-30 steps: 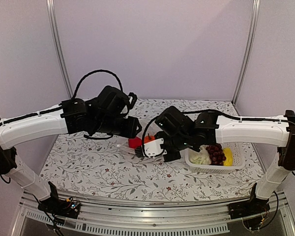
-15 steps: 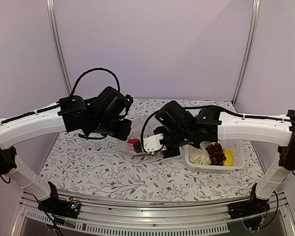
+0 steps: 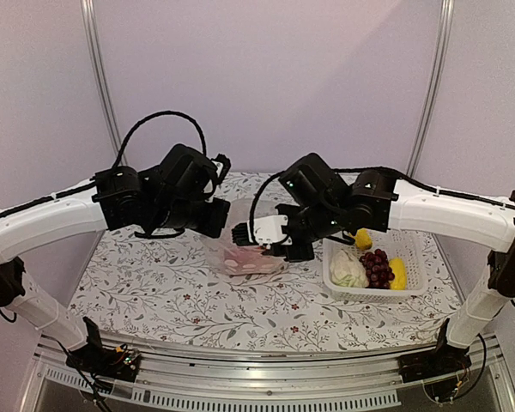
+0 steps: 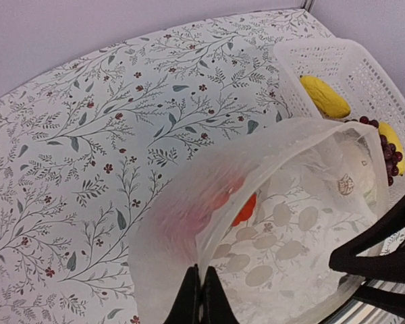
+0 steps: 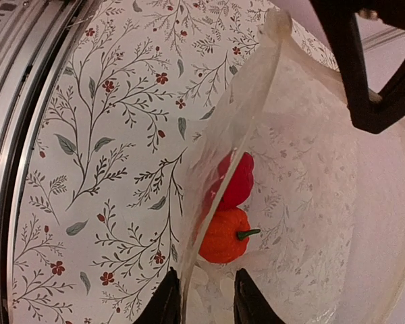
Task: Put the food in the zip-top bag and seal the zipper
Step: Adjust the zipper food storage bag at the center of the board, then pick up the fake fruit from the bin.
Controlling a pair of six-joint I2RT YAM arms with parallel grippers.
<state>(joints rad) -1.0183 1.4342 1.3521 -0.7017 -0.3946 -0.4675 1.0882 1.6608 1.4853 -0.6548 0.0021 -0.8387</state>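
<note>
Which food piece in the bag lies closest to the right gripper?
The orange pumpkin with the green stem; the red pepper sits beyond it, farther from the right gripper.

From above, my own wrists hide my left end effector (image 4: pixel 201 300). The food (image 3: pixel 245 259) in the zip-top bag (image 3: pixel 239 219) shows there only as a pink smear. The basket (image 4: pixel 371 67) runs off the left wrist view's edge.
</note>
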